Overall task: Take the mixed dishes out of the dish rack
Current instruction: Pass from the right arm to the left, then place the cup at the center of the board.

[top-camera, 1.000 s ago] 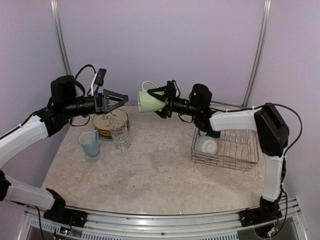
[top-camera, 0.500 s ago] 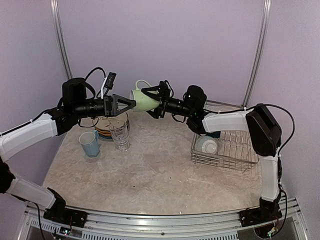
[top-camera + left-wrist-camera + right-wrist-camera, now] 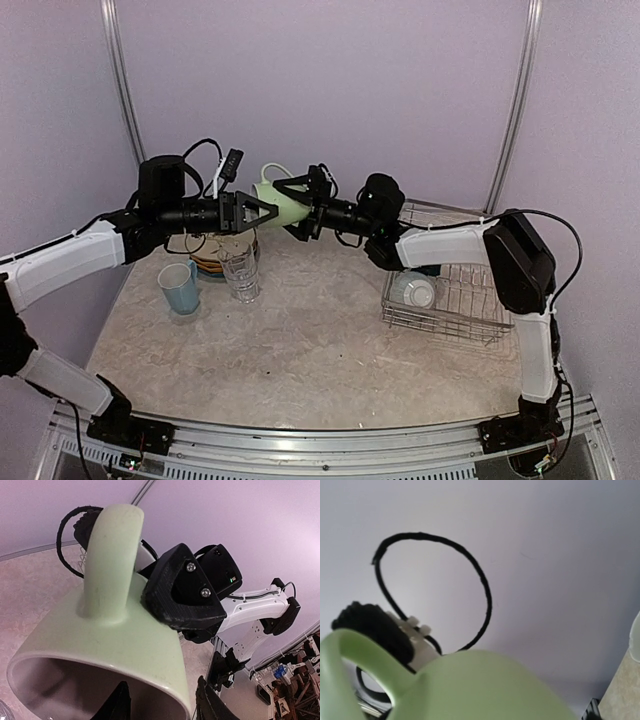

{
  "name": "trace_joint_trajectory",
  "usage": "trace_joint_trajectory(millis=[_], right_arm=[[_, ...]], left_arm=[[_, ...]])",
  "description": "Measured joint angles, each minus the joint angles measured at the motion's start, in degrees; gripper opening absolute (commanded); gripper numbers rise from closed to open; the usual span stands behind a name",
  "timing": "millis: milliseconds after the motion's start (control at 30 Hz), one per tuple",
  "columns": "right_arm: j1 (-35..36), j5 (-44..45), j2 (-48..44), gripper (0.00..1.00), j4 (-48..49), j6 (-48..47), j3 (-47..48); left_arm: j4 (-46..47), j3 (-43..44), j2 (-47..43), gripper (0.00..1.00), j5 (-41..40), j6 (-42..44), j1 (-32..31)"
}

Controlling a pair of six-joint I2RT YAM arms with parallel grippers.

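Observation:
A pale green mug (image 3: pixel 284 205) hangs in the air over the back of the table, on its side, handle up. My right gripper (image 3: pixel 303 207) is shut on its base end. My left gripper (image 3: pixel 264 210) is open at the mug's mouth. In the left wrist view one finger (image 3: pixel 118 704) is inside the mug (image 3: pixel 100 645) and the other (image 3: pixel 207 706) is outside its rim. In the right wrist view the mug (image 3: pixel 485 690) hides my fingers. The dish rack (image 3: pixel 470 310) at the right holds a teal-and-white bowl (image 3: pixel 415 290).
A stack of leaf-patterned plates (image 3: pixel 212 250), a clear glass tumbler (image 3: pixel 240 276) and a light blue mug (image 3: pixel 180 288) stand at the left, below the left arm. Lilac walls close in the back and sides.
The right arm has carried the green mug to the left. The left arm has reached right, and its open fingers now straddle the mug's rim.

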Motion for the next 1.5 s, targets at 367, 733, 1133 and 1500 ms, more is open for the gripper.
trace_joint_trajectory(millis=[367, 733, 1133, 1500], right_arm=[[0.5, -0.7, 0.7, 0.01, 0.2, 1.1, 2.2], [0.6, -0.6, 2.4, 0.43, -0.3, 5.3, 2.2], [0.9, -0.9, 2.3, 1.00, 2.7, -0.5, 1.0], [-1.9, -0.3, 1.1, 1.00, 2.8, -5.7, -4.3]], left_arm=[[-4.0, 3.4, 1.1, 0.18, -1.8, 3.1, -0.9], [-6.1, 3.3, 0.5, 0.00, -7.8, 10.6, -2.6], [-11.6, -2.1, -10.1, 0.00, -14.6, 11.8, -3.3], [-24.1, -3.1, -20.8, 0.00, -24.2, 10.9, -2.9]])
